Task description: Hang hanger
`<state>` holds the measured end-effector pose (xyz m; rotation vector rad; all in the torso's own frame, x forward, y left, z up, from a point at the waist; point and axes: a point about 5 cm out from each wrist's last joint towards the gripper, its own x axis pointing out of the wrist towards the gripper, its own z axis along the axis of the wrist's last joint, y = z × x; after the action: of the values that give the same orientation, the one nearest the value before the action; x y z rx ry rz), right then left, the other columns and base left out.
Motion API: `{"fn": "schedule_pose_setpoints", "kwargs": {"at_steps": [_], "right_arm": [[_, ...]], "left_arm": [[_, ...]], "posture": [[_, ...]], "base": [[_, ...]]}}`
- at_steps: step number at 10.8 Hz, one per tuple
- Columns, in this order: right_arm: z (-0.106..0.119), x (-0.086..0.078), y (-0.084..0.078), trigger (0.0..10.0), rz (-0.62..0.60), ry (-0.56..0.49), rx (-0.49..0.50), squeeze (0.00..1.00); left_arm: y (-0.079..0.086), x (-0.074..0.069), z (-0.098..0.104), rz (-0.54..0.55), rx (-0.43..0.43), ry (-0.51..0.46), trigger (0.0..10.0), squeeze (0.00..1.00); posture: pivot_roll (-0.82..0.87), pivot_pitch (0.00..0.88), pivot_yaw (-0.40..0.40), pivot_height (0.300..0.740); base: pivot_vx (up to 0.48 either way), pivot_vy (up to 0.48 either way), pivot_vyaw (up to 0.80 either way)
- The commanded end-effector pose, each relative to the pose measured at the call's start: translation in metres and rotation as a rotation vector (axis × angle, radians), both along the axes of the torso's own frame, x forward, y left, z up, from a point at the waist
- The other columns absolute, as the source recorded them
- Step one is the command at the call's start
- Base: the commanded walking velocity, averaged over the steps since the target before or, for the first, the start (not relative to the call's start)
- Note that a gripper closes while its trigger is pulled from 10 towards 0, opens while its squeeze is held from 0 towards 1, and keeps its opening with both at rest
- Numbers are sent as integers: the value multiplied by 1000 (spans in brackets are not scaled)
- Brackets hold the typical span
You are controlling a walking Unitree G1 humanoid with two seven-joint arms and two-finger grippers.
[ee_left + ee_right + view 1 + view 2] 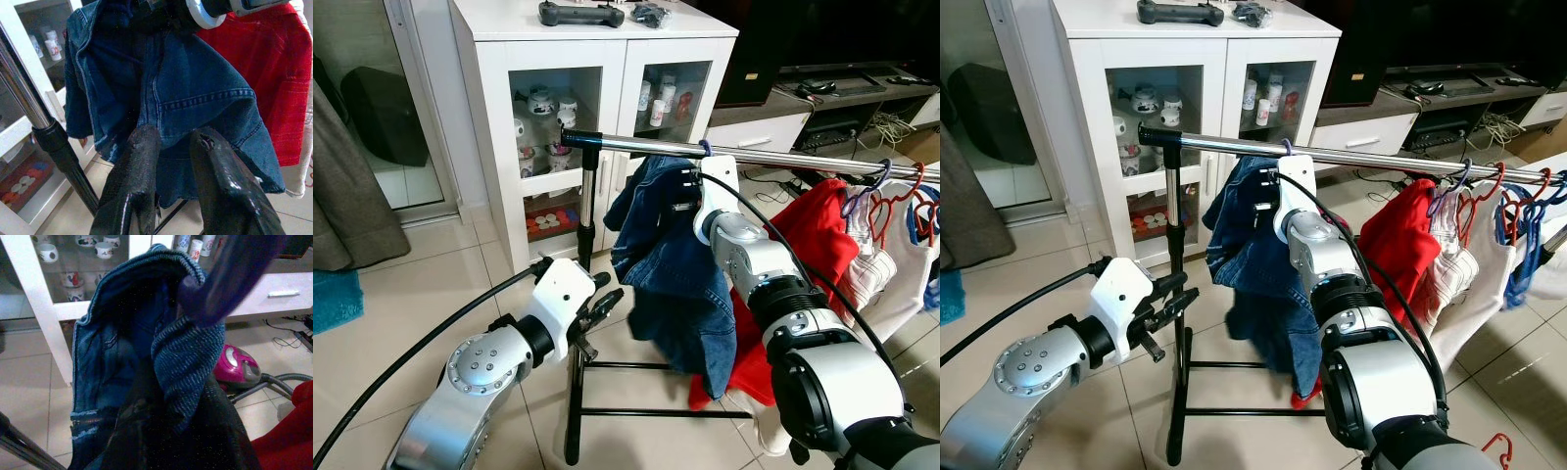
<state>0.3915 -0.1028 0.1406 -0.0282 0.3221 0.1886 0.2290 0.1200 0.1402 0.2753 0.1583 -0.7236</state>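
A blue denim jacket hangs on a purple hanger, whose hook sits at the chrome rail of a clothes rack. My right gripper is raised to the rail and shut on the jacket's collar and the hanger's neck; its fingers are buried in the denim. My left gripper hovers low beside the rack's black post, to the left of the jacket. In the left wrist view its fingers stand slightly apart with nothing between them, pointing at the jacket's lower hem.
A red garment and several more clothes on coloured hangers fill the rail to the right. A white glass-door cabinet stands behind the rack. The rack's black base bars cross the tiled floor. A pink vacuum cleaner lies on the floor.
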Motion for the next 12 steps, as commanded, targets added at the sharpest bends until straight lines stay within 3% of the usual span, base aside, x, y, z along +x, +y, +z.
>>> {"fn": "schedule_pose_setpoints", "kwargs": {"at_steps": [1,2,3,4,8,12], "right_arm": [[-14,-4,-2,10000,2,71,5,0],[-15,-5,-1,10000,5,75,21,0],[-16,-5,-1,10000,2,77,39,71],[-17,-7,-2,10000,-6,76,59,1000],[-8,-8,-7,10000,3,28,63,1000],[17,-35,-22,10000,78,-84,65,1000]], "left_arm": [[-3,1,5,-23,8,-24,10000,0],[-4,1,5,-24,9,-26,10000,0],[-4,2,5,-27,9,-27,10000,0],[-5,3,5,-32,9,-27,10000,0],[-9,2,8,-85,-19,-14,10000,0],[-8,3,11,-114,-36,-8,10000,0]], "posture": [[157,0,-133,740],[157,0,-133,740],[154,0,-125,740],[152,0,-123,740],[148,0,-110,740],[130,0,-90,740]], "base": [[0,0,0],[0,0,0],[0,0,0],[0,0,0],[0,0,0],[0,0,0]]}}
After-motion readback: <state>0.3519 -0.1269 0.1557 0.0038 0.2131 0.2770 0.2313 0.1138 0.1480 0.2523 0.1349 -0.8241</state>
